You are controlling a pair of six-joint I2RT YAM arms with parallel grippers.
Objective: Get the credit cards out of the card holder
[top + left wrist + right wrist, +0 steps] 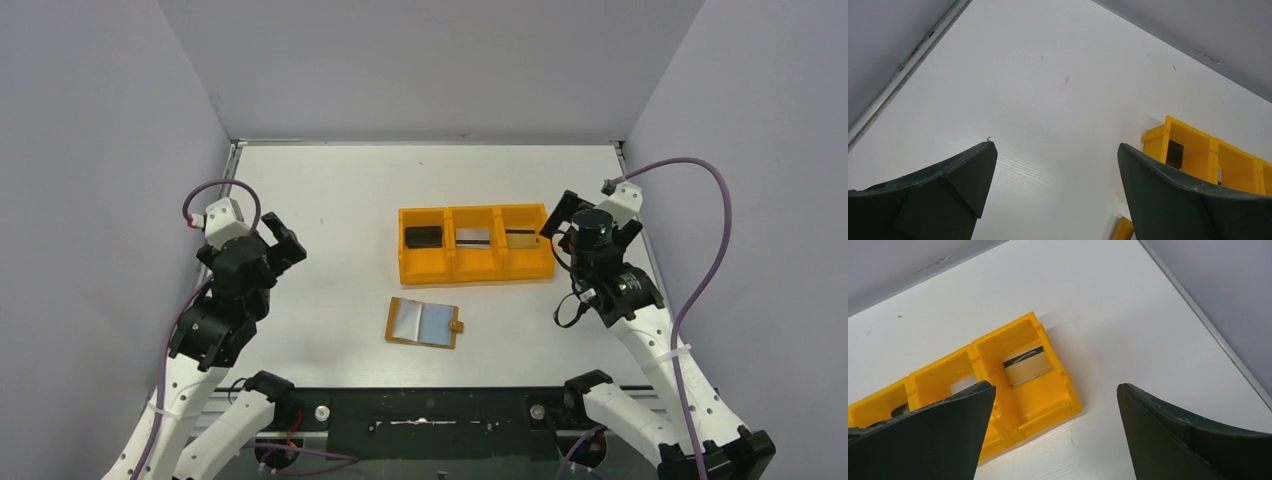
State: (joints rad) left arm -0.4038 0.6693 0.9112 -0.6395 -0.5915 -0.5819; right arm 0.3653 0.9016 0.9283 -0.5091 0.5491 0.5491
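Near mid-table, just in front of the orange tray (475, 272), the card holder (423, 322) is seen lying open & flat. Its snap tab (458, 326) points right, and it is touched by neither arm. Three credit cards (472, 238) are seen in the tray, one per compartment: dark on the left, grey in the middle, and a gold striped card (1027, 367) leaning on the far wall of the right one. Whether another card sits in the holder's pale grey-blue pockets can't be told from above.

Left gripper (1055, 146) is spread wide w/ nothing between the jaws, well apart from the holder. Right gripper (1055, 386) is likewise spread & empty, hovering just beside the tray's right end.

Risks, as judged:
- If a card is tucked in, its thin edge prob. sits flush w/ the pocket, so a pinch could be missed or the leather-like flap grabbed instead.
- Holder looks light & soft. Unpinned, it could be dragged over the smooth white table (330, 200) or folded shut.
- Tray is rigid, glossy plastic. It could be nudged by a careless swing of the right arm & the leaning card tipped.
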